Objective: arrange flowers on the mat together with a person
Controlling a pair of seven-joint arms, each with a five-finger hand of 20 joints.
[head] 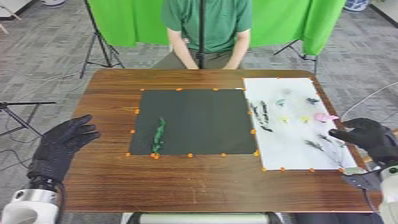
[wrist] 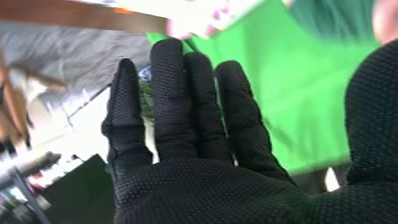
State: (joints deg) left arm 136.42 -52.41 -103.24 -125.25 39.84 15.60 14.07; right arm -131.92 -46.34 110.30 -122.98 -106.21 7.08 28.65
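On the left part of the dark mat [head: 200, 120] lies one green stem [head: 159, 135]. The white sheet [head: 282, 145] to its right carries a pink flower [head: 324, 117], small yellow flowers [head: 304, 119], dark leafy stems [head: 264, 112] and thin sprigs [head: 315, 145]. My right hand [head: 369, 137] is at the sheet's right edge, close to the pink flower. In the right wrist view the right hand [wrist: 204, 185] has straight fingers and holds nothing. My left hand [head: 62, 145] is at the table's left edge, open and apart from the mat.
Orange markers [head: 189, 155] line the mat and sheet on the brown table [head: 169, 185]. Across the table a person in a green shirt sits with both arms lowered at the far edge, behind a thin upright pole [head: 202, 30].
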